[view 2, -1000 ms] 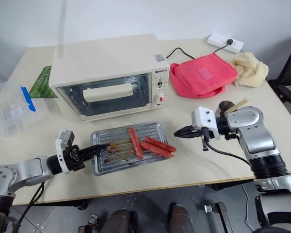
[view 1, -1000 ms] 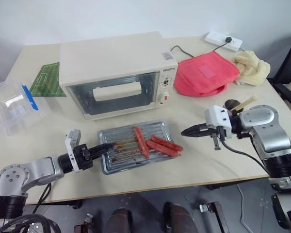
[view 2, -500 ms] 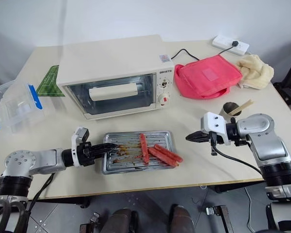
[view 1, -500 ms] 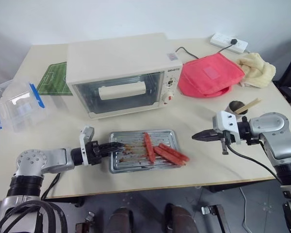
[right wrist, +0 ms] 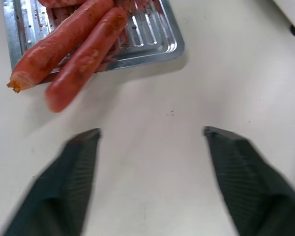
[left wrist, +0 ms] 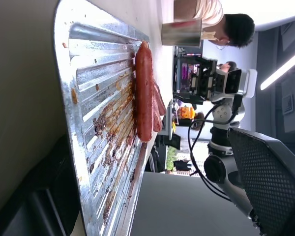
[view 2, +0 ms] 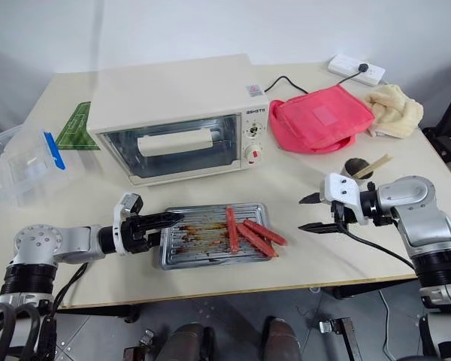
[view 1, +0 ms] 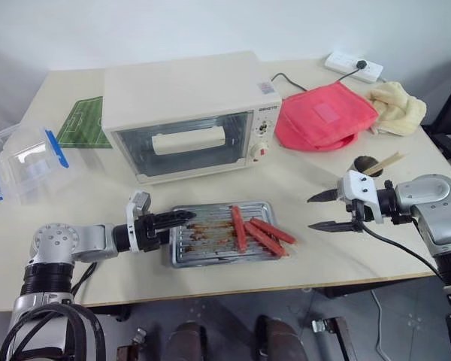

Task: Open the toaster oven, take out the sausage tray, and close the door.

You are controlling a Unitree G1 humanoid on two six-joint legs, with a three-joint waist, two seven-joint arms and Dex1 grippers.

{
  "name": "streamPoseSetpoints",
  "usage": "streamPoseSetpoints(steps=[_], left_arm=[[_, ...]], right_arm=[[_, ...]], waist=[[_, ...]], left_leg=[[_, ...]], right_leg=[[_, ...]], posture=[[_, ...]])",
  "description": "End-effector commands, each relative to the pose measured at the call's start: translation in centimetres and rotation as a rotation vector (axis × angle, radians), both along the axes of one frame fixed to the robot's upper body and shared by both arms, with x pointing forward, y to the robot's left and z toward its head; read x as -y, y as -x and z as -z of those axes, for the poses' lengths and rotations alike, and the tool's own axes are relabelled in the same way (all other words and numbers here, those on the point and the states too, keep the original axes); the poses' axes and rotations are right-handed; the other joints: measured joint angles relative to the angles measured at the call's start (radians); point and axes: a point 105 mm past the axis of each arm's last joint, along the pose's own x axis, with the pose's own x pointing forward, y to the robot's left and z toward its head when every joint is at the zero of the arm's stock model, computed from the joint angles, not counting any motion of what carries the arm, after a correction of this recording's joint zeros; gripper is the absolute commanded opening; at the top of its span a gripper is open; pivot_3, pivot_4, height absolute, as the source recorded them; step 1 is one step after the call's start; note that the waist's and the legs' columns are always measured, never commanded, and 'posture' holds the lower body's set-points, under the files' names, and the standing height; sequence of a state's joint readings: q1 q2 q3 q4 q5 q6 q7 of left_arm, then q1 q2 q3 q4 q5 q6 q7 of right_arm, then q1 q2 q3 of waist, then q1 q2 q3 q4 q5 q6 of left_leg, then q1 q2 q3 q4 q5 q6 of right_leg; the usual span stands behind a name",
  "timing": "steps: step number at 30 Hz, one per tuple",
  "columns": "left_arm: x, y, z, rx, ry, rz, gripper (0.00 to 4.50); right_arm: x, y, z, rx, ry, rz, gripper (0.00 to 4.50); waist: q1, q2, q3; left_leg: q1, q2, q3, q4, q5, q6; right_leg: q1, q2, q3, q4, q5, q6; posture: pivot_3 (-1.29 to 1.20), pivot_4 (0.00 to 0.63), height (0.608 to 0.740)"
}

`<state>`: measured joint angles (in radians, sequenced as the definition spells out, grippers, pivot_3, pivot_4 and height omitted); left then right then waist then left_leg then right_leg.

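— What are the grippers doing?
— The left gripper is reaching level, fingers parted at the flat silvery metal sausage tray's left edge; the right gripper is gaping, empty.
— And the tray?
— It is lying lengthwise, left to right, before the shut cream-white toaster oven.

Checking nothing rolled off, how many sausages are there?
3, all on the tray: one lying crosswise mid-tray, two angled together past its right edge.

Silver arms, blk fingers, blk cables.
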<state>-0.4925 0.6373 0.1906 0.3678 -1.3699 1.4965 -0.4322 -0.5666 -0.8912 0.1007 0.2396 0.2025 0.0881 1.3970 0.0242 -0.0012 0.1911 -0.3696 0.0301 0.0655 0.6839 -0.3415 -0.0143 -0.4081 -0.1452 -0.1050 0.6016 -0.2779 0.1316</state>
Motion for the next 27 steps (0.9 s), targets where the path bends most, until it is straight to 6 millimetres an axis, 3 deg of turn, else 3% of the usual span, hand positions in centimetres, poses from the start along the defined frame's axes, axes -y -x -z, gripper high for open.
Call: streamPoseSetpoints(steps=[1, 9, 13, 17, 19, 23, 27], left_arm=[[-2.4, -0.3, 1.1, -0.034, -0.098, -0.081, 4.50], [-6.4, 0.2, -0.5, 0.038, -0.206, -0.159, 4.50], [-7.9, 0.2, -2.0, 0.156, -0.240, -0.218, 4.50], [-10.1, 0.1, -6.3, 0.698, -0.222, -0.376, 4.50], [-10.0, 0.9, -7.0, 0.852, -0.215, -0.352, 4.50], [-9.2, 2.1, -5.6, 1.196, -0.501, -0.207, 4.50], [-9.2, 3.2, -2.4, 1.218, -0.632, 0.058, 4.50]], right_arm=[[0.4, -0.2, -1.4, 0.054, -0.012, 0.011, 4.49], [0.8, -0.2, -1.7, 0.067, -0.017, 0.026, 4.49], [1.1, -0.3, -2.2, 0.090, -0.029, 0.036, 4.49], [2.2, 0.0, -2.5, 0.104, -0.032, 0.047, 4.49], [2.5, 0.1, -2.4, 0.106, -0.030, 0.049, 4.49], [2.9, 0.1, -2.1, 0.114, -0.020, 0.063, 4.49], [3.0, 0.5, -1.6, 0.115, -0.017, 0.081, 4.49]], waist=[[-0.004, 0.000, 0.000], [-0.031, 0.000, 0.000], [-0.030, 0.000, 0.000], [-0.029, 0.000, 0.000], [-0.026, 0.000, 0.000], [-0.024, 0.000, 0.000], [-0.024, 0.000, 0.000]], left_leg=[[0.000, 0.000, 0.000, 0.000, 0.000, 0.000], [0.000, 0.001, 0.000, -0.002, 0.000, -0.001], [-0.001, 0.001, 0.001, -0.002, 0.000, -0.001], [-0.001, 0.001, 0.001, -0.002, 0.000, -0.002], [-0.002, 0.001, 0.002, -0.002, -0.001, -0.002], [-0.002, 0.001, 0.003, -0.002, -0.001, -0.001], [-0.002, 0.001, 0.005, -0.002, -0.001, 0.000]], right_leg=[[0.000, 0.000, 0.000, 0.000, 0.000, 0.000], [-0.003, 0.000, 0.000, 0.003, 0.000, 0.000], [-0.004, 0.000, 0.000, 0.003, 0.000, 0.000], [-0.004, 0.000, 0.000, 0.002, 0.000, 0.000], [-0.005, 0.000, -0.001, 0.000, 0.000, 0.000], [-0.004, 0.000, -0.001, -0.002, 0.000, 0.000], [-0.004, -0.001, -0.001, -0.001, 0.000, 0.000]], posture=[[0.00, 0.150, 0.740], [0.00, 0.150, 0.740], [0.00, 0.150, 0.740], [0.00, 0.150, 0.740], [0.00, 0.150, 0.740], [0.00, 0.150, 0.740], [0.00, 0.150, 0.740]])
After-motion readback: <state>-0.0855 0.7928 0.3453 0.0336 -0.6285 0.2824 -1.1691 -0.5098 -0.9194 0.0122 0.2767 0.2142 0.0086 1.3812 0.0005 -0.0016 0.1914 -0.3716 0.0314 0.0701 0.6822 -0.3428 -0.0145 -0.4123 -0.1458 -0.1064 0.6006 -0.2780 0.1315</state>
